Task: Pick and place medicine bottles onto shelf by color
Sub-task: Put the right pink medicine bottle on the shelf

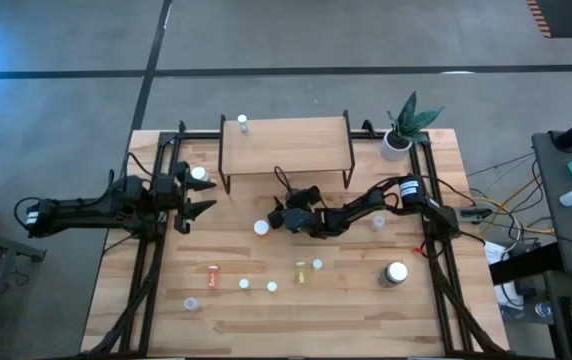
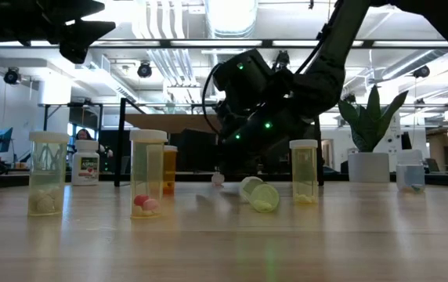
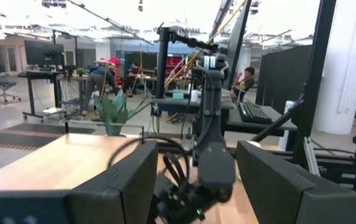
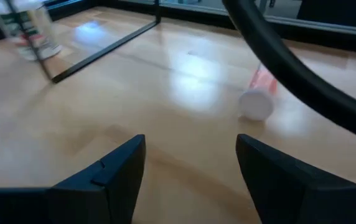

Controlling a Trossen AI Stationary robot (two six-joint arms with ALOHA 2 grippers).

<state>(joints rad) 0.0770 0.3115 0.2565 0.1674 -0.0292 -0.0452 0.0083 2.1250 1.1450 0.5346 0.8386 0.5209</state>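
- The table [image 1: 366, 310] carries my shelf [image 1: 286, 145] at its far edge, with one white-capped bottle [image 1: 242, 123] on its left end.
- My right gripper [image 1: 278, 217] hangs low before the shelf, fingers spread, grasping nothing.
- My left gripper [image 1: 202, 197] waits at the left edge, released too.
- An orange bottle [image 4: 260, 93] stands just beside the right gripper; other medicine bottles [image 1: 266, 285] are scattered nearer the front.
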